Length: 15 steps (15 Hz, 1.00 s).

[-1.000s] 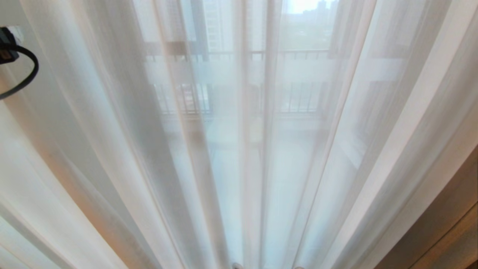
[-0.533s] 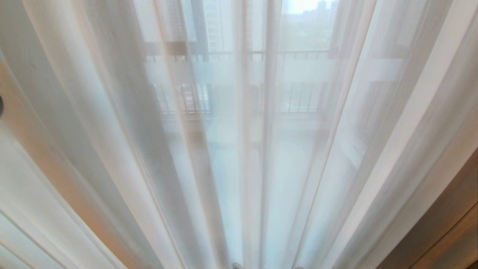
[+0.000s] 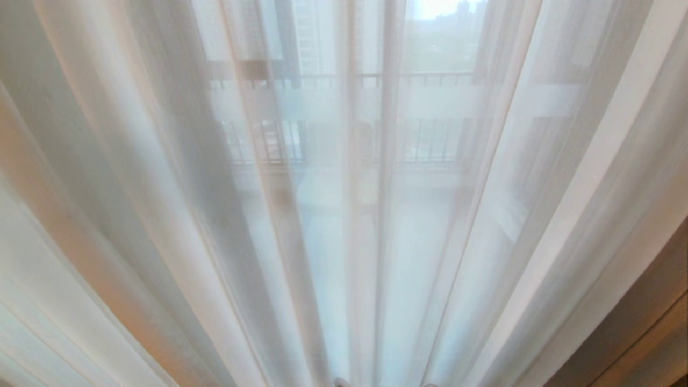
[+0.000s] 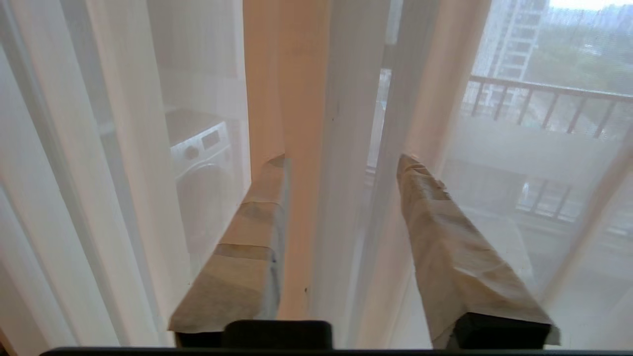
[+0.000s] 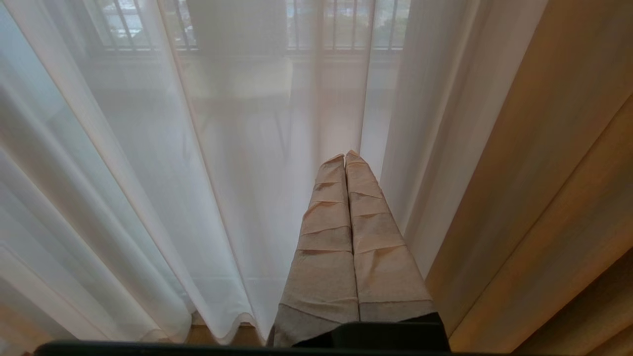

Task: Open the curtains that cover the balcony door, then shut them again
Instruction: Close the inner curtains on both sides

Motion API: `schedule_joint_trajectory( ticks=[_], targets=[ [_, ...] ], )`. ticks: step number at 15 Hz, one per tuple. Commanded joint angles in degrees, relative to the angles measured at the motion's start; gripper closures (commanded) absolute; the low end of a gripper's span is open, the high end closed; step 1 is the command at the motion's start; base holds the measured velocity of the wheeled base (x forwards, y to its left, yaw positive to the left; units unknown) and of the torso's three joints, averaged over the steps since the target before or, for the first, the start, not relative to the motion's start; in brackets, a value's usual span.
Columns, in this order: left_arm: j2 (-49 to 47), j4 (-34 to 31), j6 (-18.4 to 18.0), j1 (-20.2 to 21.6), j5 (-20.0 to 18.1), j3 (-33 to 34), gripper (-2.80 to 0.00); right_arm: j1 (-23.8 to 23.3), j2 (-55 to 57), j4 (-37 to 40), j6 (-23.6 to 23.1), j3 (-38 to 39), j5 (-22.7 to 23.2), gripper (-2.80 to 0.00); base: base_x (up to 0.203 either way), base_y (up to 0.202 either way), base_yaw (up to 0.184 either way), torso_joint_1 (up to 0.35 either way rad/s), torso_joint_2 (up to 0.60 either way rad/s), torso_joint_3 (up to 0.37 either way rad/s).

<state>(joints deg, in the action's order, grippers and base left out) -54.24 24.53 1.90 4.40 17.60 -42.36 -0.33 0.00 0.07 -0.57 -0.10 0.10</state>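
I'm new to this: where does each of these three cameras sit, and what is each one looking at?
Head view: on the robot's head, facing the white sheers with the balcony railing behind; no arm shows.
Left wrist view: behind the left gripper, its fingers apart around a sheer fold; a washing machine beyond.
Right wrist view: behind the right gripper, fingers together, beside the beige drape.
All three share the sheers and railing.

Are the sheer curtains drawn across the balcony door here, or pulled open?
Drawn. The sheer curtains hang in folds across the whole head view, and the balcony railing shows only hazily through the fabric.
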Motion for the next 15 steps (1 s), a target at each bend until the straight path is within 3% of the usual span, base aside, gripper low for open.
schedule_joint_trajectory(
  ticks=[1,7,11,15],
  targets=[
    [0.5,0.2,0.0,0.0,0.1,0.3,0.0,0.0,0.1,0.0,0.0,0.0,0.0,0.0,0.0,0.0,0.0,0.0,0.0,0.0],
    [3.7,-2.3,0.1,-0.7,-0.8,3.6,0.0,0.0,0.1,0.0,0.0,0.0,0.0,0.0,0.0,0.0,0.0,0.0,0.0,0.0],
    [7.7,-13.2,0.1,-4.7,-9.4,4.5,0.0,0.0,0.1,0.0,0.0,0.0,0.0,0.0,0.0,0.0,0.0,0.0,0.0,0.0],
    [13.3,-14.2,0.1,-4.6,-12.8,14.0,0.0,0.0,0.1,0.0,0.0,0.0,0.0,0.0,0.0,0.0,0.0,0.0,0.0,0.0]
  ],
)
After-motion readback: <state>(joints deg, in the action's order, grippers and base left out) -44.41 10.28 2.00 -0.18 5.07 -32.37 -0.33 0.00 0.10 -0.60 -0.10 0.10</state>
